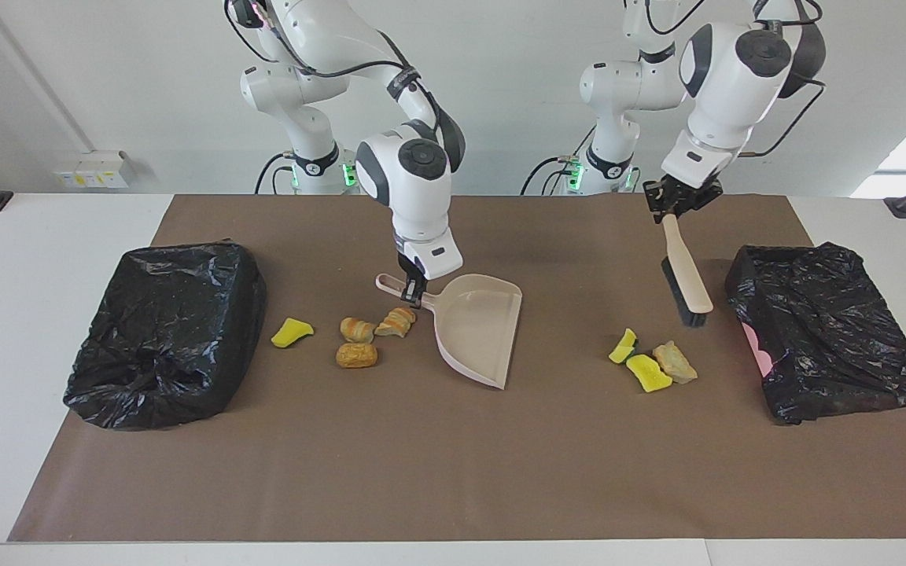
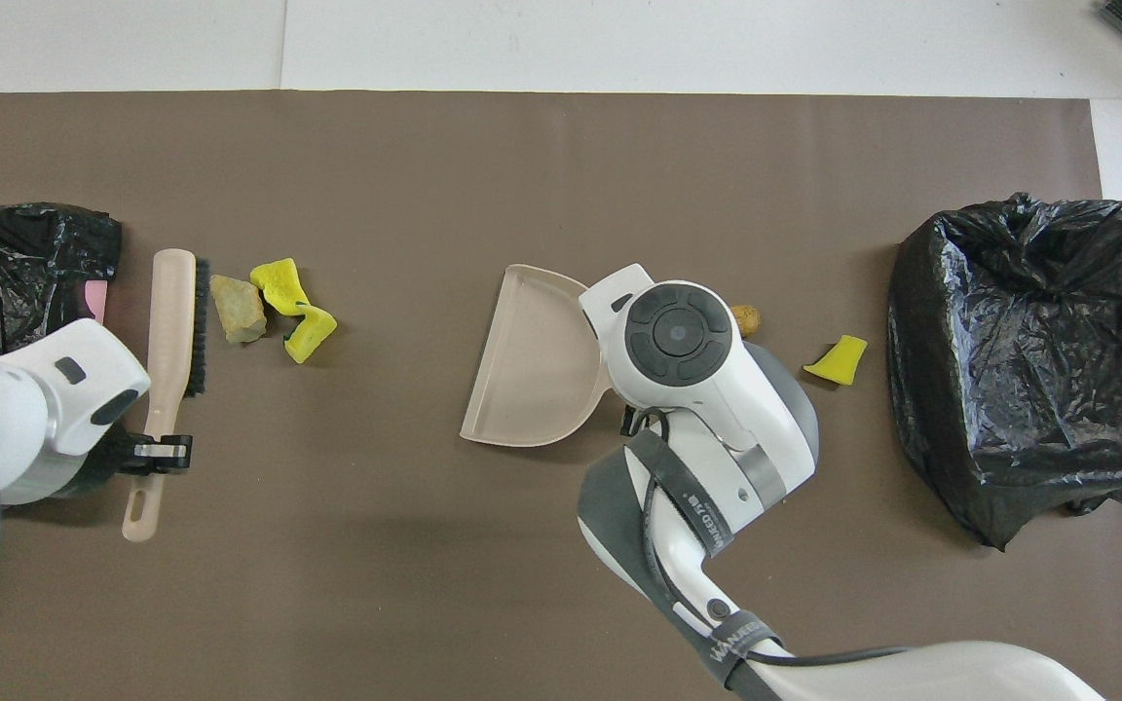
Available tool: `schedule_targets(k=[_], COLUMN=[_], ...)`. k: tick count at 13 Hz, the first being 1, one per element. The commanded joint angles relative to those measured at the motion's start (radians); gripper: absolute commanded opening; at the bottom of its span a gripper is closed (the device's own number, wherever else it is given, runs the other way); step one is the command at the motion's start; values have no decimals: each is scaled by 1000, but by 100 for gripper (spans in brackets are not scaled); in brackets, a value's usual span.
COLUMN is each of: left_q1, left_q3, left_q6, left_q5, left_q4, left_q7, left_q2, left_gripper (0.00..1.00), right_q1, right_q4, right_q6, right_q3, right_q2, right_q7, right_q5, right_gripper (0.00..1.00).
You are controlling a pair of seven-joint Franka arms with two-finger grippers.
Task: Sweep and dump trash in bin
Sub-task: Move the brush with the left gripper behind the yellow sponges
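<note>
The trash lies in two groups on the brown mat. A yellow scrap (image 1: 292, 332) and three bread-like lumps (image 1: 356, 355) lie by the bin (image 1: 166, 330) at the right arm's end. Two yellow scraps (image 1: 646, 372) and a tan lump (image 1: 675, 362) lie by the bin (image 1: 823, 330) at the left arm's end. My right gripper (image 1: 414, 296) is shut on the handle of the beige dustpan (image 1: 476, 330), whose mouth faces the left arm's end. My left gripper (image 1: 675, 211) is shut on the handle of the beige brush (image 1: 686, 275), which hangs bristles down between the second group and its bin.
Both bins are lined with crumpled black bags, one at each end of the mat (image 2: 522, 175). In the overhead view the right arm's wrist (image 2: 678, 336) covers most of the bread lumps. White table (image 1: 28, 236) surrounds the mat.
</note>
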Motion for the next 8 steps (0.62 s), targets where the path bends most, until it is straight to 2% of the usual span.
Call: schedule_targets(k=[1, 3, 4, 7, 8], left_q1=[56, 122, 129, 133, 123], left_q3=[-9, -9, -9, -9, -9], left_q6=[31, 158, 216, 313, 332], left_q5=[92, 137, 152, 155, 154], left_q4=[199, 211, 208, 170, 146], left_q7=[49, 168, 190, 214, 212], left_q2=[242, 380, 420, 471, 465], left_gripper=[0, 0, 0, 0, 0], right_q1=[14, 12, 12, 11, 9], right_q4=[33, 33, 33, 27, 20], right_q6=[13, 12, 12, 10, 12], right_q3=[1, 1, 1, 1, 1], right_q2=[33, 39, 39, 39, 36], right_q7=[49, 49, 49, 49, 49], right_q5=[-25, -25, -25, -25, -25], right_gripper=[0, 0, 0, 0, 0])
